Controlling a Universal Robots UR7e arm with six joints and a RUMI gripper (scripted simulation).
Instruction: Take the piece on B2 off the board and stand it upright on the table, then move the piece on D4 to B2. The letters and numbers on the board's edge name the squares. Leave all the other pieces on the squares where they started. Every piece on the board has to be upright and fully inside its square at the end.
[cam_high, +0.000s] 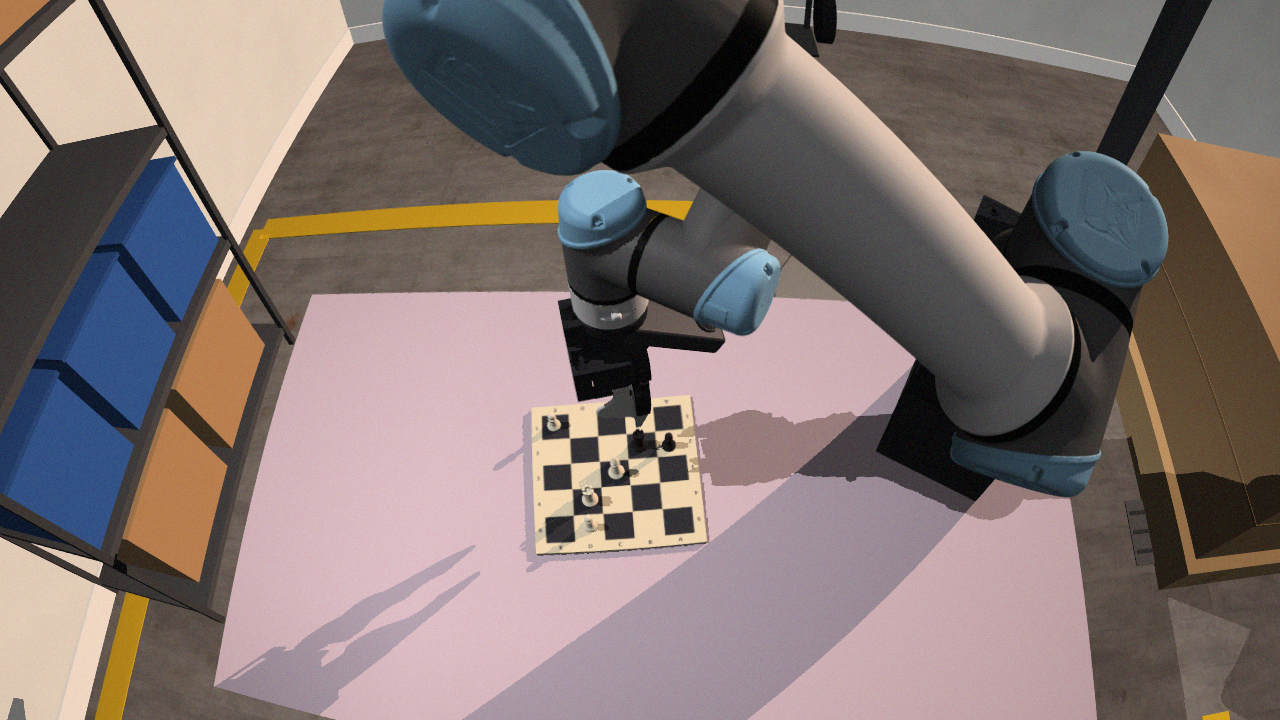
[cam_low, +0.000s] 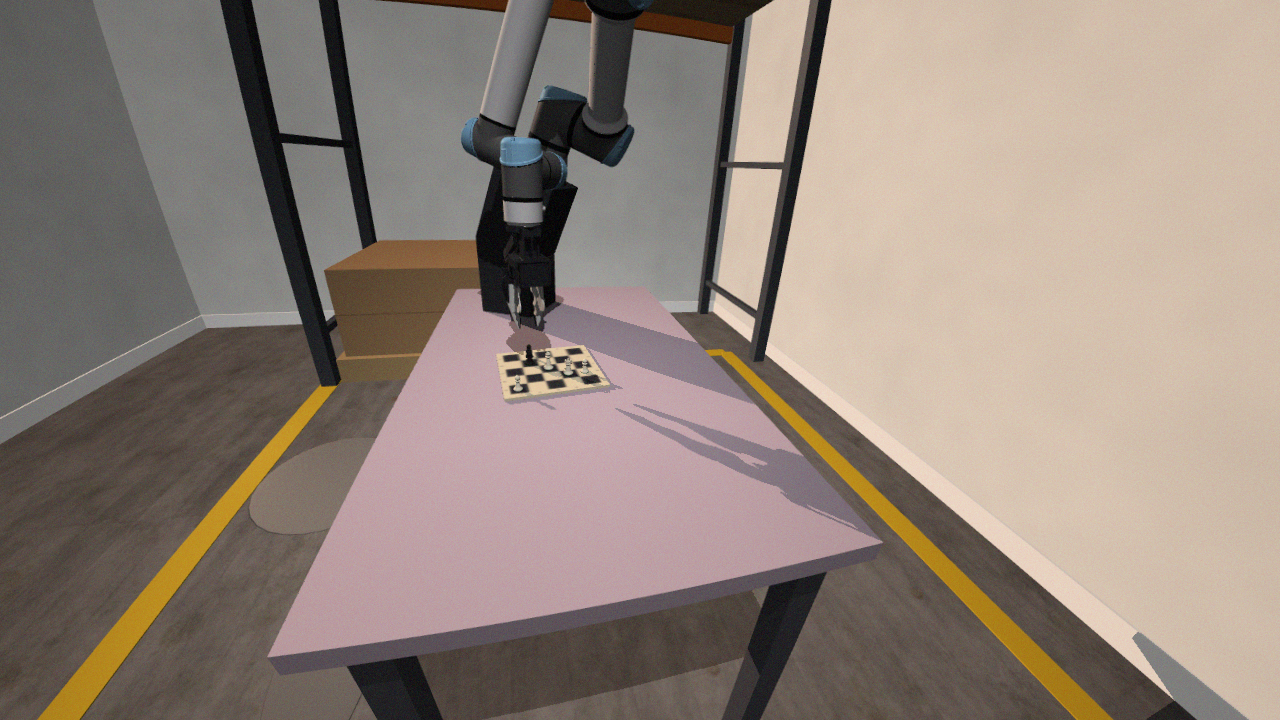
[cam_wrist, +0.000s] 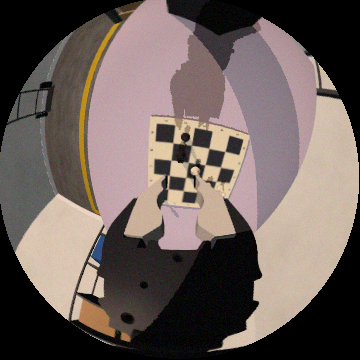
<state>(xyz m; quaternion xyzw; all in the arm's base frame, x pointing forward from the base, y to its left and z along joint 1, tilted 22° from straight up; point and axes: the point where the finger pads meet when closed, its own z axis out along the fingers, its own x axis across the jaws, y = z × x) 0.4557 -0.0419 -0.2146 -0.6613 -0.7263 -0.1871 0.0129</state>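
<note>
The board (cam_high: 533, 483) (cam_low: 503, 394) (cam_wrist: 151, 150) holds upright pieces. The tall black piece (cam_high: 639, 438) (cam_low: 529, 356) (cam_wrist: 181, 153) stands on B2. A white piece (cam_high: 588, 497) (cam_low: 567, 366) stands on D4; my right finger partly hides that area in the wrist view. My gripper (cam_high: 630, 414) (cam_low: 529, 325) (cam_wrist: 180, 176) is partly open, with a narrow, empty gap between its fingertips. It hangs over the B2 side of the board, above and not touching the black piece. Its exact height is hard to tell.
A black piece (cam_high: 668, 441) stands on A2, right beside B2. White pieces stand on C3 (cam_high: 615, 469) (cam_low: 547, 360) (cam_wrist: 195, 171), E1 (cam_high: 553, 422) (cam_low: 517, 385) and D5 (cam_high: 588, 524) (cam_low: 585, 367). The pink table (cam_high: 393, 429) (cam_low: 537, 501) surrounds the board.
</note>
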